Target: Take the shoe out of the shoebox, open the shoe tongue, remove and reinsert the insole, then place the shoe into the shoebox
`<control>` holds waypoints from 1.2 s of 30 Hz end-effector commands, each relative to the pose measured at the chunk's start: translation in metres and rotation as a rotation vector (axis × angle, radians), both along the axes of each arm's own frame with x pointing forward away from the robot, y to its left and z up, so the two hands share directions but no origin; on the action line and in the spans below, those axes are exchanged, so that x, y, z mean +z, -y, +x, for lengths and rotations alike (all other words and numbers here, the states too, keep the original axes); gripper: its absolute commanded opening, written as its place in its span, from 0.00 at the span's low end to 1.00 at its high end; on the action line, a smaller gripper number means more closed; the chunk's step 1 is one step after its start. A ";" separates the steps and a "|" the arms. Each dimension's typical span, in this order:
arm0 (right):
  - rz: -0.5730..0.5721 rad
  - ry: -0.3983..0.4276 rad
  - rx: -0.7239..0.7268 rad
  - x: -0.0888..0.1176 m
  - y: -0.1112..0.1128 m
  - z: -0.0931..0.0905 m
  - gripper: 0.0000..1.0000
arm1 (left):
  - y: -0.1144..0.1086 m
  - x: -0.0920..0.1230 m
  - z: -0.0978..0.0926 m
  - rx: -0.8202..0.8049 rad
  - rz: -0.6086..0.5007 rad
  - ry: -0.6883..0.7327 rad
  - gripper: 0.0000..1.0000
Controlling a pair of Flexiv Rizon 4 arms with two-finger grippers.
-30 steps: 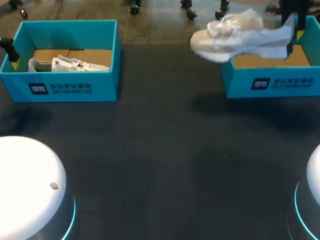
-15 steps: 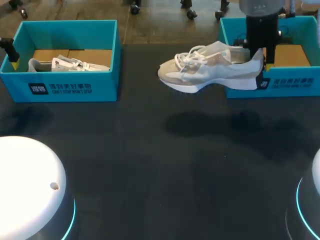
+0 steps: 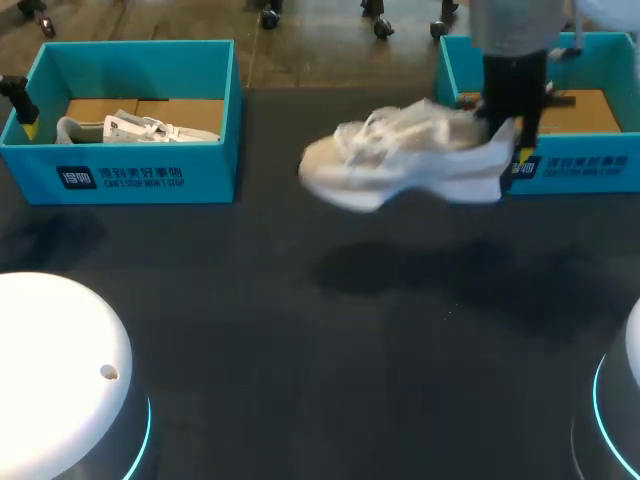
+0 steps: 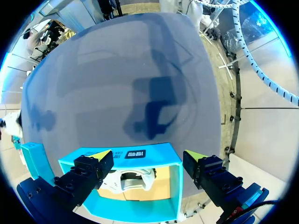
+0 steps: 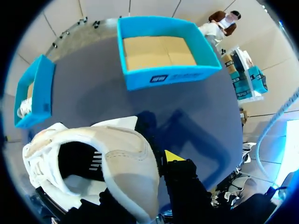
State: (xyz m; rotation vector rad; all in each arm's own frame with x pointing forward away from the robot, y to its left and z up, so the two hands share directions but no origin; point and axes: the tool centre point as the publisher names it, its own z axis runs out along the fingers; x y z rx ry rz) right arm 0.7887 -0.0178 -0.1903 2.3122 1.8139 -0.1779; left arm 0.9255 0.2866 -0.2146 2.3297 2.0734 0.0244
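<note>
A white and beige shoe point(image 3: 400, 160) hangs in the air over the dark table, toe pointing left, just in front of the right teal shoebox point(image 3: 560, 165). My right gripper point(image 3: 515, 140) is shut on its heel. In the right wrist view the heel collar of the shoe point(image 5: 117, 158) sits in the right gripper point(image 5: 140, 161), one yellow tip outside it and the other finger hidden inside. That shoebox point(image 5: 168, 77) shows only its cardboard floor. My left gripper point(image 4: 147, 156) stands open above the left teal shoebox point(image 4: 135, 156), which holds a second white shoe point(image 4: 133, 179).
The left shoebox point(image 3: 120, 175) with its shoe point(image 3: 135, 128) stands at the back left, my left arm point(image 3: 15, 95) at its left wall. Both arms' white round bases point(image 3: 60, 370) point(image 3: 625, 390) fill the front corners. Dark table point(image 3: 300, 330) lies between.
My right arm has carried the shoe from above the right shoebox to the left and lower, out over the table's middle. The left arm has not moved.
</note>
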 end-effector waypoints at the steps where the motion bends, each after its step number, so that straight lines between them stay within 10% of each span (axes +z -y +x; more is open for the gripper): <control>1: -0.016 0.043 0.017 -0.023 -0.051 -0.043 0.00 | 0.000 0.000 -0.001 0.000 0.001 0.002 1.00; 13: 0.135 0.060 0.054 -0.067 -0.130 -0.108 0.00 | 0.000 0.000 -0.001 0.000 0.001 0.002 1.00; 28: 0.135 0.060 0.054 -0.067 -0.130 -0.108 0.00 | 0.000 0.000 -0.001 0.000 0.001 0.002 1.00; 36: 0.111 0.022 0.177 -0.112 -0.181 -0.132 0.00 | 0.000 0.000 -0.001 0.000 0.001 0.002 1.00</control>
